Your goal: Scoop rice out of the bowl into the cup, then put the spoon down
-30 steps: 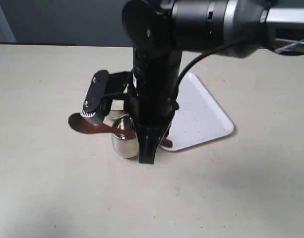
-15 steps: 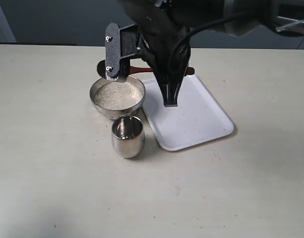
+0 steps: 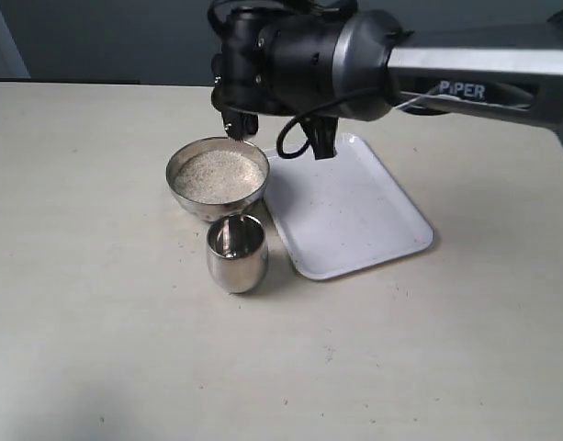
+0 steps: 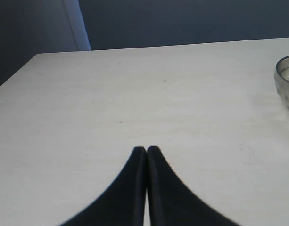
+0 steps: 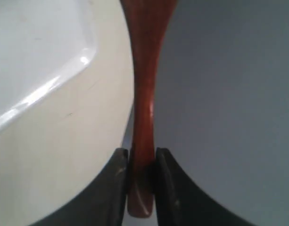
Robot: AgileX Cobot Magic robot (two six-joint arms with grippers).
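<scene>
though hidden outside, spoon (image 5: 143, 94) between jaws

Soft even light; glints on cup (image 3: 237, 254)

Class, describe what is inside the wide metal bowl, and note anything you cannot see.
The bowl holds rice nearly to the rim; the bowl's bottom is hidden beneath it.

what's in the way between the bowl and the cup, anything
Nothing visible. The cup stands open just in front of the bowl, with nothing between them. The tray lies off to one side. The right gripper holds the spoon by its handle.
</scene>
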